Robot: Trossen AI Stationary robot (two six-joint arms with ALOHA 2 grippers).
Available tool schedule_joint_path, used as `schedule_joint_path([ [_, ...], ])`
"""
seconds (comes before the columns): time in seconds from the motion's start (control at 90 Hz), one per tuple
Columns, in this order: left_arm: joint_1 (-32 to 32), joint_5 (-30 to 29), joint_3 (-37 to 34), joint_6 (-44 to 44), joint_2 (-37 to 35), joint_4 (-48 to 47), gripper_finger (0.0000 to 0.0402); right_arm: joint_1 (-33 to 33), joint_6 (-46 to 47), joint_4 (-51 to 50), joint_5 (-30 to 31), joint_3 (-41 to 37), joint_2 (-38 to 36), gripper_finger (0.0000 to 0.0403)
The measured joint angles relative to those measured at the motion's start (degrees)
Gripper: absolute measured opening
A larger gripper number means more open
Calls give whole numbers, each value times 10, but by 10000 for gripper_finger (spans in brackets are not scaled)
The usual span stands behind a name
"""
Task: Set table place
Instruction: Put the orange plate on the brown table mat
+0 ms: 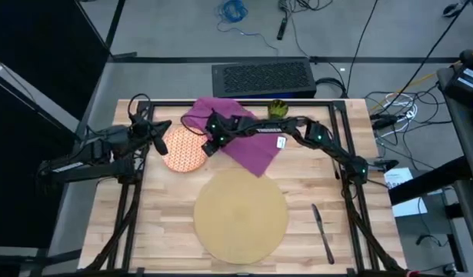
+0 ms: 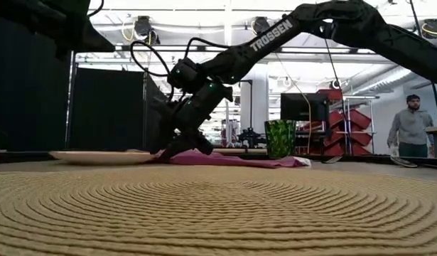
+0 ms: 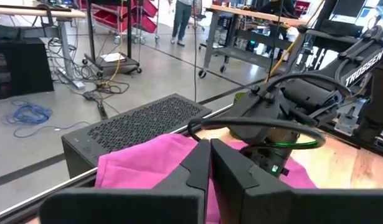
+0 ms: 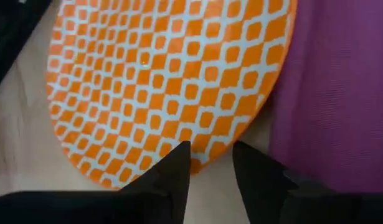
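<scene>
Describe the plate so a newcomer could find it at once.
Start at the big round tan mat near the table's front edge, then look back and to the left. The plate lies there beside the purple napkin, under the right gripper. Only it has an orange-and-white diamond pattern.

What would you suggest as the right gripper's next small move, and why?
Probably lower and close on the plate's near rim. The right gripper hovers open at that edge, beside the purple napkin, while the tan mat lies bare. The left gripper waits shut.
</scene>
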Motion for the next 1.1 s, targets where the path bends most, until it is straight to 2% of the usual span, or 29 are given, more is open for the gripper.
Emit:
schedule_joint_path([
  [0.122, 0, 0, 0, 0, 0, 1, 0, -1, 4, 16, 5, -1, 1, 114],
  [0.233, 0, 0, 0, 0, 0, 1, 0, -2, 4, 17, 8, -1, 1, 100],
  [0.556, 0, 0, 0, 0, 0, 1, 0, -3, -18, 23, 7, 0, 1, 7],
  [0.922, 0, 0, 0, 1, 0, 1, 0, -10, -26, 18, -21, 1, -3, 1],
  [1.1, 0, 0, 0, 3, 0, 1, 0, -17, -31, -27, -47, 27, -14, 1],
])
